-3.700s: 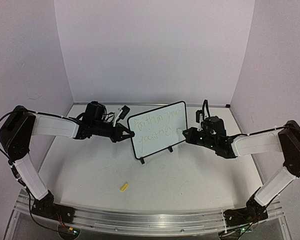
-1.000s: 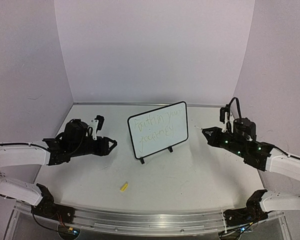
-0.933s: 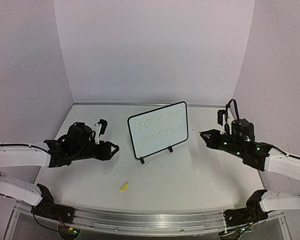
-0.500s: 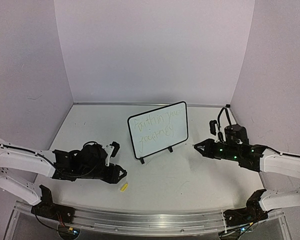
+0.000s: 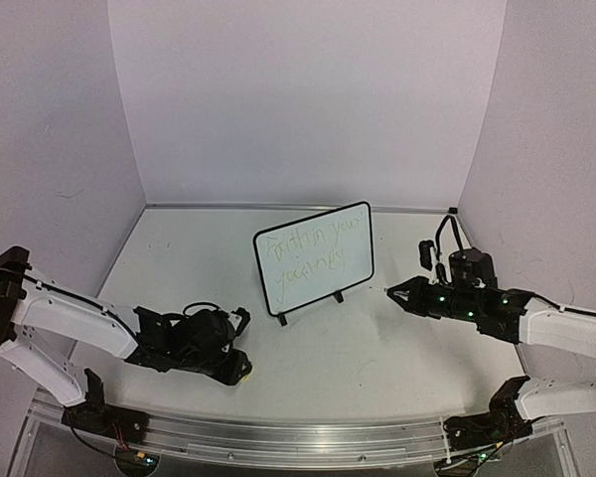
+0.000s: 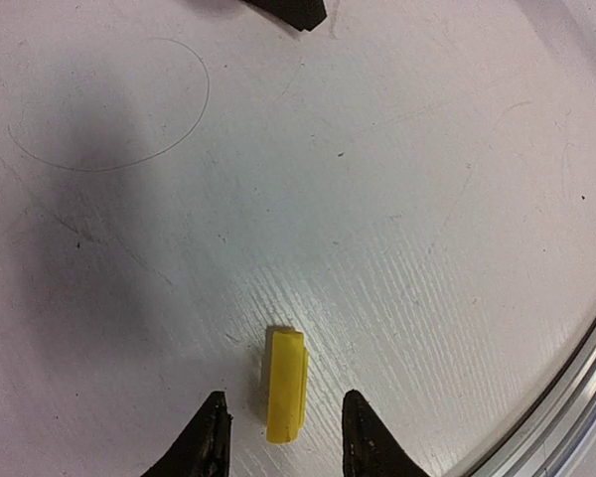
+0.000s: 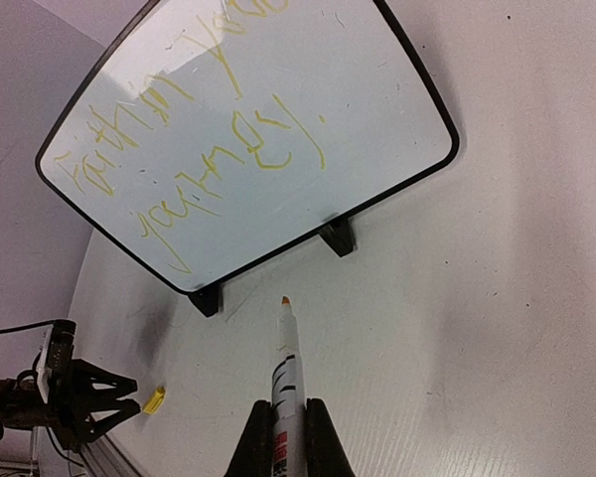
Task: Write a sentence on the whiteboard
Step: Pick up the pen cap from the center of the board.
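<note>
While the whiteboard (image 5: 314,260) stands on the surface (image 5: 377,348), the sentence (image 5: 311,253) fills its face in two lines.
Front-left of the whiteboard, the left fingers (image 6: 211,442) stand open astride a yellow cap (image 6: 287,386); to its right, the right fingers (image 7: 253,442) are closed on a marker (image 7: 285,373).

One small rectangular whiteboard (image 5: 315,260), white with a thin black frame, on two black clip feet (image 7: 335,237). One sentence (image 7: 214,149) in faint yellow-green cursive, in two lines. One white-barrelled marker pen (image 7: 284,373). One small yellow plastic cap (image 6: 286,386). Two black end effectors: left end effector (image 6: 284,396), right end effector (image 7: 286,409).
</note>
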{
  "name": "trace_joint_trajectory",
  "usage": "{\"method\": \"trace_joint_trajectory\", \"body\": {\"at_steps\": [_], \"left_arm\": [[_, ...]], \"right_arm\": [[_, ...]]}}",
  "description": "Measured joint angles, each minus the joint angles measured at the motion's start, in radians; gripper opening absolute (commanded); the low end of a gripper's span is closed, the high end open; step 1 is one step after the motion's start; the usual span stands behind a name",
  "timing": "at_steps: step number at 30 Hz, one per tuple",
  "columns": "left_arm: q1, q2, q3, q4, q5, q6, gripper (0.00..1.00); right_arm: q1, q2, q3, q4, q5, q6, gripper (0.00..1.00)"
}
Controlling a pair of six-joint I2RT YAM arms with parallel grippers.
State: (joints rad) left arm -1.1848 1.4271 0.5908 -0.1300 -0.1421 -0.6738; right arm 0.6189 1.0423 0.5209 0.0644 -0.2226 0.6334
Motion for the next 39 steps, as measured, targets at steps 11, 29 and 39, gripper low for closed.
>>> {"method": "trace_joint_trajectory", "body": {"at_steps": [11, 29, 39], "left_arm": [[-0.037, 0.081, 0.058, -0.069, -0.022, 0.015, 0.24], [-0.099, 0.18, 0.149, -0.133, -0.121, 0.012, 0.0], [-0.099, 0.15, 0.149, -0.155, -0.112, 0.035, 0.0]], "right_arm": [[0.0, -0.014, -0.018, -0.009, 0.003, 0.013, 0.0], [0.0, -0.033, -0.03, -0.014, 0.013, 0.022, 0.0], [0.0, -0.026, -0.009, -0.087, -0.051, -0.026, 0.0]]}}
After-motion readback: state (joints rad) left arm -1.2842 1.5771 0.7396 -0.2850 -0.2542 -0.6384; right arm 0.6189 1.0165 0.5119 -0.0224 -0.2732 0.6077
